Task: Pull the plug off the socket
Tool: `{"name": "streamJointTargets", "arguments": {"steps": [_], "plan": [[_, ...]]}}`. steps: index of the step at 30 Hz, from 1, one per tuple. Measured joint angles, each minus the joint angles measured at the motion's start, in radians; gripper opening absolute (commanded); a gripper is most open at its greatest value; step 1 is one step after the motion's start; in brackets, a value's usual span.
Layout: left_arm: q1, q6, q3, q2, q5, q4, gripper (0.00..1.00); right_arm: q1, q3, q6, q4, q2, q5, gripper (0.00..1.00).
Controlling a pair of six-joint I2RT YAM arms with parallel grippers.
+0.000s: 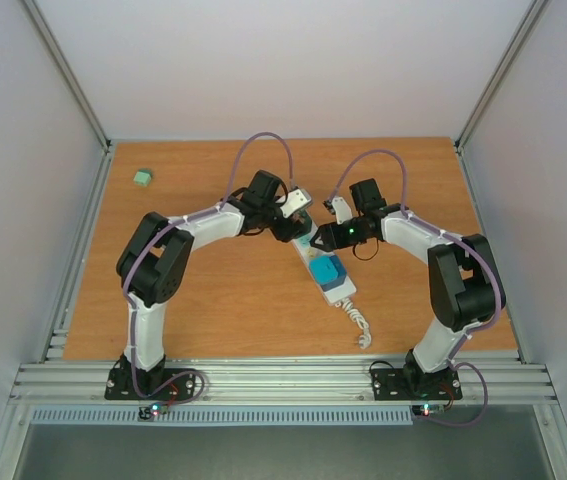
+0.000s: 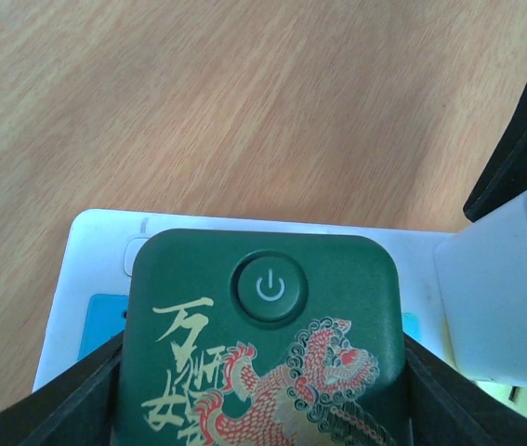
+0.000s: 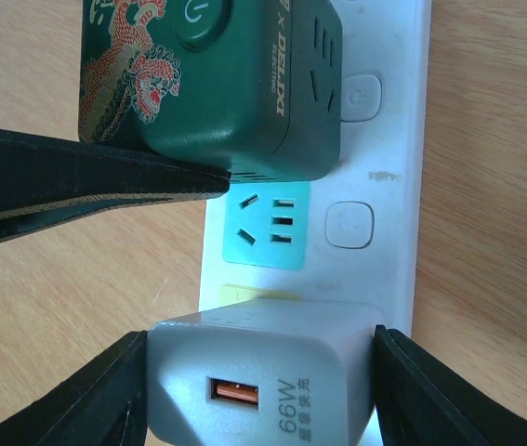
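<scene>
Green adapter (dragon print) clamped in L gripper; grey USB charger clamped in R gripper; both prob. seated in white power strip, wooden table.

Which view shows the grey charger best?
The right wrist view: the charger fills the foreground, its orange port and print readable. The left wrist view shows only one side at its edge; in the top view it cannot be made out.
</scene>
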Motion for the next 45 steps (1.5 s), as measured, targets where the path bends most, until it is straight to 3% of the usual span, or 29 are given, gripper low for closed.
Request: {"name": "streamJointTargets", "arguments": {"steps": [19, 34, 45], "plan": [[0.005, -0.061, -0.006, -0.011, 0.002, -0.005, 0.34, 0.001, 0.007, 0.0, 0.003, 0.008, -0.009, 0.29], [-0.013, -0.001, -0.052, -0.054, -0.085, 0.0, 0.34, 0.014, 0.013, 0.0, 0.022, 0.02, -0.018, 0.27], [0.027, -0.071, -0.038, -0.055, 0.005, -0.01, 0.33, 0.014, 0.013, 0.001, 0.024, 0.021, -0.02, 0.27]]}}
